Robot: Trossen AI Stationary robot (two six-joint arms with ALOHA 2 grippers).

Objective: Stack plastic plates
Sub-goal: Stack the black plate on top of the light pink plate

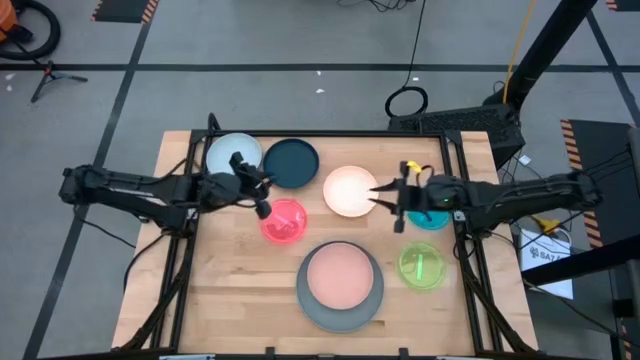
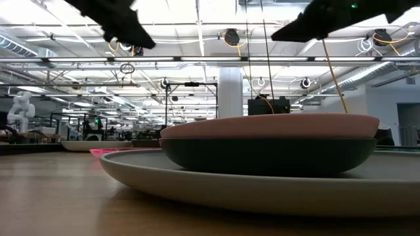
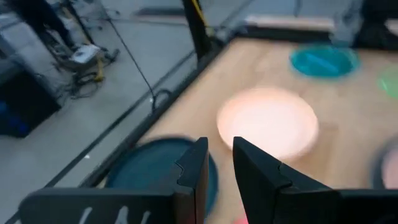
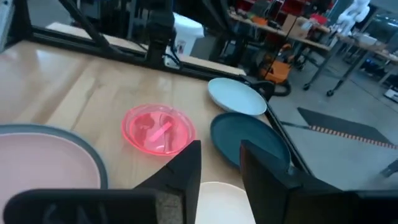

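The plastic plates lie spread over the wooden table. At the near middle a pink plate (image 1: pixel 340 274) sits in a black plate (image 2: pixel 269 156), which sits on the large grey plate (image 1: pixel 340 312). Flat on the wood lie the pale blue (image 1: pixel 230 152), dark teal (image 1: pixel 292 163), cream (image 1: pixel 349 190), magenta (image 1: pixel 284 222), green (image 1: pixel 422 267) and teal (image 1: pixel 430 220) plates. My left gripper (image 1: pixel 263 205) hangs open in the air between the dark teal and magenta plates. My right gripper (image 1: pixel 382 193) hangs open above the cream plate's right rim. Neither has anything between its fingers (image 3: pixel 219 144) (image 4: pixel 219 149).
Black frame rails (image 1: pixel 300 134) run along the table's far edge and both sides. Bare wood (image 1: pixel 230 290) lies at the near left. A pink strip (image 4: pixel 160 132) lies inside the magenta plate and a green one (image 1: pixel 421 266) inside the green plate.
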